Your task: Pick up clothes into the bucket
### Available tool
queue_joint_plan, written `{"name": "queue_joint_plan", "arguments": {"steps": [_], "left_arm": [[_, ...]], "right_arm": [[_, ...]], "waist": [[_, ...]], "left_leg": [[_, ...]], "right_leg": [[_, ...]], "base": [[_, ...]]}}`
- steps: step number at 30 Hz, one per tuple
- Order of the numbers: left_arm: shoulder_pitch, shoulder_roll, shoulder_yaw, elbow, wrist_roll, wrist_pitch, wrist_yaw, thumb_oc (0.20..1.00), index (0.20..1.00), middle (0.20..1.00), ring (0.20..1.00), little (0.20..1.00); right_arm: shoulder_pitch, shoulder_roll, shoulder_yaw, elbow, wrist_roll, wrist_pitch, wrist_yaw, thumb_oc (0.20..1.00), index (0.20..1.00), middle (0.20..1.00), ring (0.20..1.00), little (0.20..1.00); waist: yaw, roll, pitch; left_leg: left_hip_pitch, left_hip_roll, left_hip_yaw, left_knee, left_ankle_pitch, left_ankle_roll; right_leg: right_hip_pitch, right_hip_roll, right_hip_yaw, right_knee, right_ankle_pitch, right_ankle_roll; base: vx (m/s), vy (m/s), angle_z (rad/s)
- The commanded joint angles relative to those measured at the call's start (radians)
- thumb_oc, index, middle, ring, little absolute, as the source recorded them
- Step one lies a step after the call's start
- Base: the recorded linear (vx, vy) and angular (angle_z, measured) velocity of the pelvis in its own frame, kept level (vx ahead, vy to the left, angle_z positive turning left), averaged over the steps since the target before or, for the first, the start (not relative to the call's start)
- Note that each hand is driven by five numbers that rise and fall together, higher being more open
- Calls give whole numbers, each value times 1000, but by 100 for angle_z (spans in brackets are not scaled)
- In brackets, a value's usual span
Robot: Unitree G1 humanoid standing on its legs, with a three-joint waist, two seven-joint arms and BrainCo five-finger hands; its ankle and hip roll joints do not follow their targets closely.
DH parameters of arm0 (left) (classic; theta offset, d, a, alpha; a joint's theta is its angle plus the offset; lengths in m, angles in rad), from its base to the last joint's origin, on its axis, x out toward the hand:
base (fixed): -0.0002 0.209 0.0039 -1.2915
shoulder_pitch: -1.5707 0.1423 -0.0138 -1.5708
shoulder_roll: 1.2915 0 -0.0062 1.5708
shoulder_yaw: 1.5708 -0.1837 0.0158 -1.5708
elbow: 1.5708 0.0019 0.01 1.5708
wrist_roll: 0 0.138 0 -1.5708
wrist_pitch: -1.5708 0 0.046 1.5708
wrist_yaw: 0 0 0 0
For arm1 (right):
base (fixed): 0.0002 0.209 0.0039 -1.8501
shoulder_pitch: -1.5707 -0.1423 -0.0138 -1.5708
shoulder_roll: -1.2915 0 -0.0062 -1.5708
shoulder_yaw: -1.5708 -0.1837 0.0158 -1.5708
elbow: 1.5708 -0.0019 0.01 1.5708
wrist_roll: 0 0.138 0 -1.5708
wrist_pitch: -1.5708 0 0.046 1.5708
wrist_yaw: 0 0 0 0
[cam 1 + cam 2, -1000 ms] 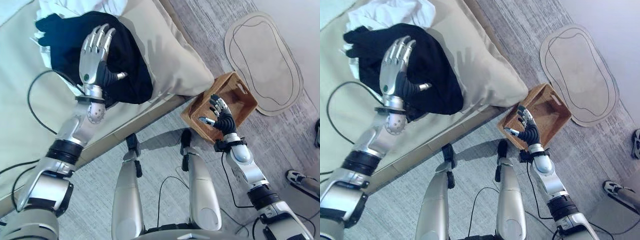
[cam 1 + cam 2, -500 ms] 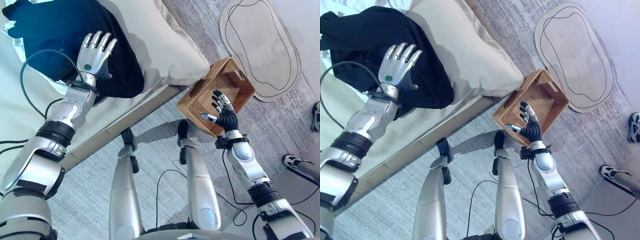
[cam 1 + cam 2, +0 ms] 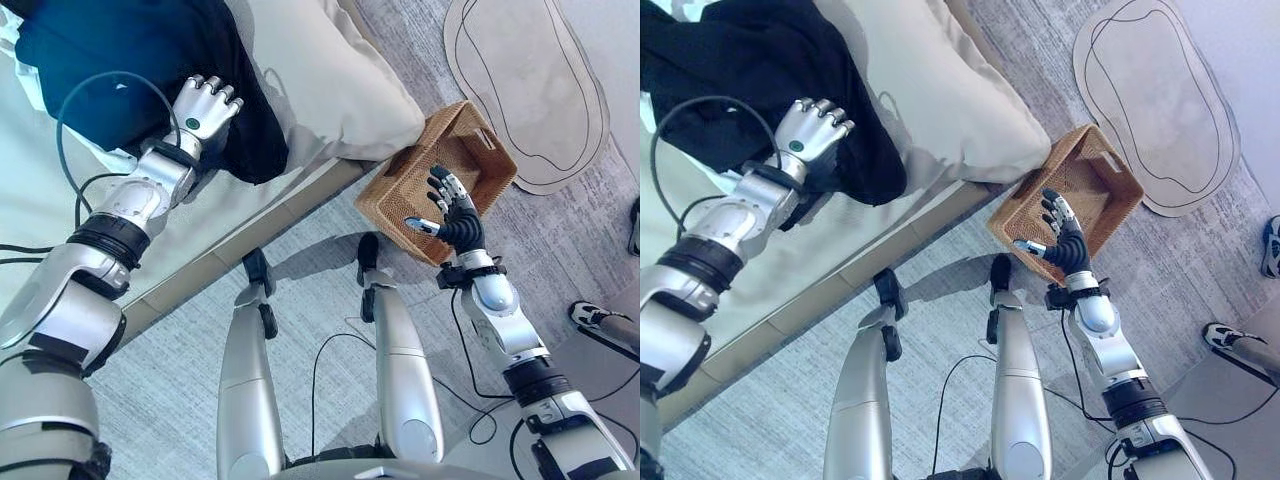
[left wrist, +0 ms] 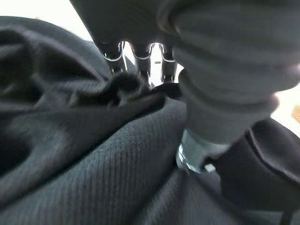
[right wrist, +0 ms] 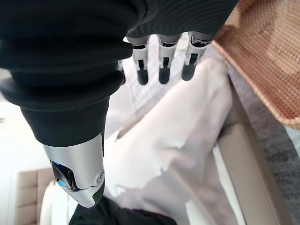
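Note:
A black garment [image 3: 120,50] lies bunched on the cream bed. My left hand [image 3: 205,105] rests on its near part with fingers curled into the cloth. In the left wrist view a fold of the black garment [image 4: 93,154] is gathered under the fingers [image 4: 136,56]. The woven brown basket [image 3: 400,195] stands on the floor by the bed's corner, tilted, with nothing inside it. My right hand [image 3: 455,215] hovers over the basket's opening, with its fingers [image 5: 159,65] straight and holding nothing.
White cloth [image 3: 110,160] peeks out under the black garment. The bed's edge [image 3: 250,245] runs diagonally above the grey carpet. A pale oval rug [image 3: 525,80] lies beyond the basket. A person's shoe [image 3: 600,320] shows at the right.
My left hand's fingers went from straight to curled into the black garment, nearer the garment's edge. The camera has shifted. The right hand keeps its place over the basket.

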Motion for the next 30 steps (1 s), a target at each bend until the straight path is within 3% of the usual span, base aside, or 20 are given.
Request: {"name": "queue_joint_plan", "arguments": {"steps": [1,6,11,19,22,25,30], "left_arm": [[116,6,-3,23,26,-21,-22,200,200,200,200,200],[173,-17,21,-3,26,-28,-12,200,200,200,200,200],[257,-42,106,-74,-9,-36,11,200,200,200,200,200],[360,-53,245,-249,-121,-88,27,200,200,200,200,200],[416,-44,322,-396,-192,-121,3,200,200,200,200,200],[497,-91,399,-527,-320,-183,-12,200,200,200,200,200],[571,-147,470,-670,-515,-248,-85,200,200,200,200,200]], "right_arm": [[68,-29,-21,-70,9,-55,4,1000,1000,1000,1000,1000],[69,-25,2,-62,-13,-49,-1,1000,1000,1000,1000,1000],[66,-22,15,-49,-47,-36,-5,1000,1000,1000,1000,1000],[-1,-40,132,30,-281,27,9,1000,1000,1000,1000,1000],[-69,-19,184,86,-370,46,-5,1000,1000,1000,1000,1000],[-137,31,241,126,-442,69,-8,1000,1000,1000,1000,1000],[-196,42,306,136,-559,75,8,1000,1000,1000,1000,1000]], "waist": [[-9,11,-106],[10,17,-127],[36,20,-146],[89,24,-195],[115,29,-216],[144,35,-247],[164,41,-275]], "left_leg": [[-24,12,-52,51,-55,-9],[87,11,-50,-25,-36,-18],[233,4,-57,-118,-11,-30],[447,8,-75,-263,29,-48],[505,8,-80,-309,51,-53],[567,13,-81,-346,58,-57],[627,13,-83,-381,63,-61]], "right_leg": [[67,-36,18,-116,65,67],[175,-44,2,-176,78,73],[333,-51,-25,-257,95,76],[562,-45,-82,-376,110,82],[626,-42,-106,-413,120,81],[688,-36,-131,-442,117,77],[750,-28,-151,-470,115,73]], "base": [[7,3,-5],[16,-9,-2],[54,-42,3],[73,-66,10],[56,-53,15],[68,-50,17],[55,-32,13]]}}
